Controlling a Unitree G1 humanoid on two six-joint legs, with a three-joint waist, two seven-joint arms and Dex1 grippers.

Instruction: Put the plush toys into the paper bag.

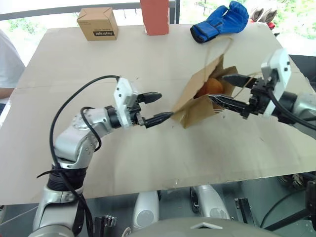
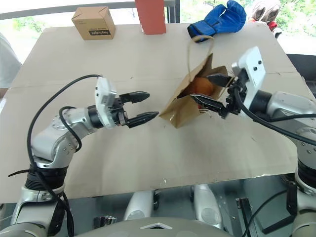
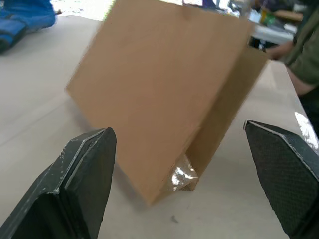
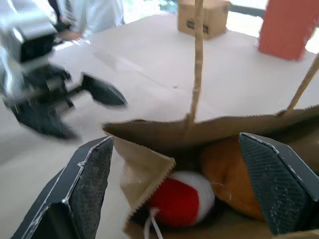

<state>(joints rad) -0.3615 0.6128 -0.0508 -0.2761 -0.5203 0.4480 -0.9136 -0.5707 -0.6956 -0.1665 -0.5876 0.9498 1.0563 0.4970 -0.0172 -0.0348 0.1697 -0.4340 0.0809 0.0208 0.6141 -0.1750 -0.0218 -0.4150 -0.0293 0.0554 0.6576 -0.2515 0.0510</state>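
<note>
The brown paper bag [image 1: 197, 106] stands tilted on the table, its mouth turned toward my right gripper. Both plush toys lie inside it: the lumpy brown one [image 4: 232, 177] and the white one with a red base [image 4: 182, 199]. My right gripper [image 1: 224, 90] is open, level at the bag's mouth, with one finger above the opening and one below it. A twisted handle [image 4: 198, 59] rises in front of it. My left gripper [image 1: 158, 107] is open with nothing in it, just off the bag's lower corner. The left wrist view shows the bag's flat side [image 3: 159, 99] between its fingers [image 3: 84, 184].
At the table's far edge stand a small printed cardboard box [image 1: 98, 23], a tall red-orange box [image 1: 154, 16] and a blue boxing glove [image 1: 220, 22]. A person in white sits at the left edge [image 1: 7, 64]. The table [image 1: 98, 64] is bare around the bag.
</note>
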